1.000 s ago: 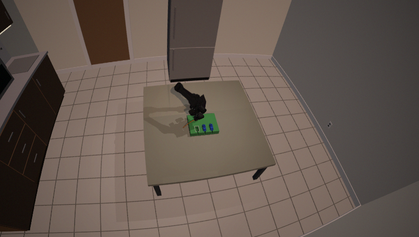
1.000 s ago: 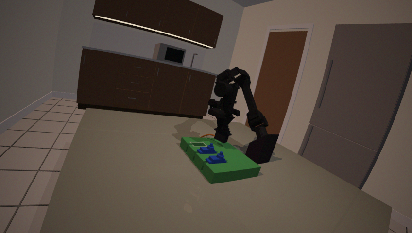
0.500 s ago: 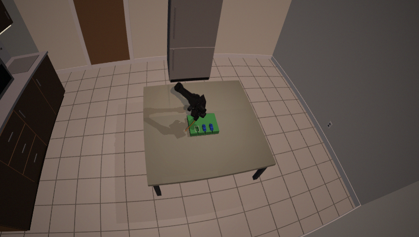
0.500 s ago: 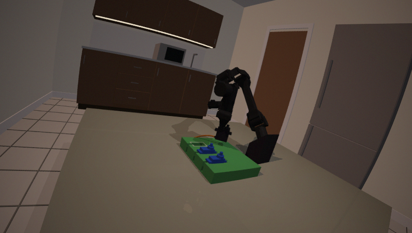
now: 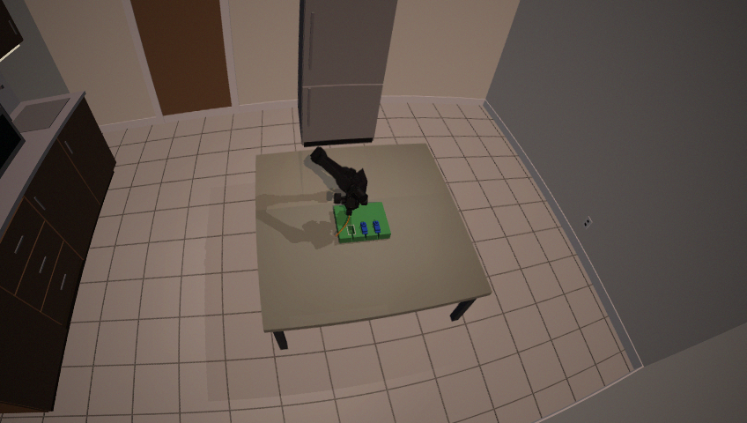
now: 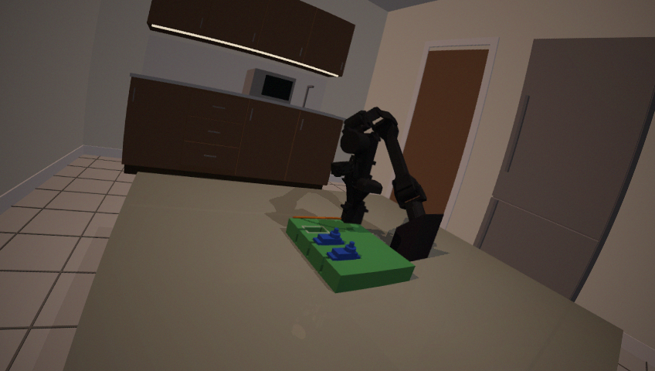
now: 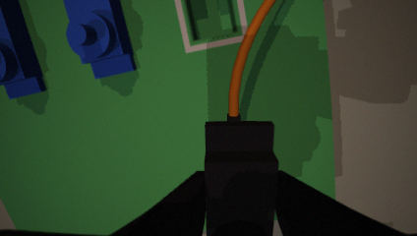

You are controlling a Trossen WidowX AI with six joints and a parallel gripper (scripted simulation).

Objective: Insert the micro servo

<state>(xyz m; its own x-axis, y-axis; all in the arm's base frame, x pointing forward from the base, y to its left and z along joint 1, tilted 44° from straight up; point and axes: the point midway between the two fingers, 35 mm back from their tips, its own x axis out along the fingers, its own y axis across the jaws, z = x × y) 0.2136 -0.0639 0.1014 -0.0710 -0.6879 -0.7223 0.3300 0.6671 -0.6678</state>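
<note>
Pretty dim and flat from where I'm sitting. Only bright spot is the thin light strip (image 6: 239, 45) under the dark wall cabinets. The black arm (image 5: 343, 178) throws a long soft shadow left across the beige table top (image 5: 366, 283). Top view bows the pale floor tiles (image 5: 157, 251) at the edges. Wrist view is blocky, with jagged shadow patches on the green deck (image 7: 123, 162).

One green deck (image 6: 368, 268) lies on one surface (image 6: 192, 275). Two blue micro servos (image 6: 328, 237) (image 6: 344, 252) sit seated in the deck, and one black micro servo (image 7: 240, 147) is clamped in the one pincer (image 7: 241, 197). One orange cable (image 7: 243, 64) runs from the black servo. One white-outlined empty pocket (image 7: 212, 22) is open in the deck. One arm (image 6: 399, 165) stands behind.
</note>
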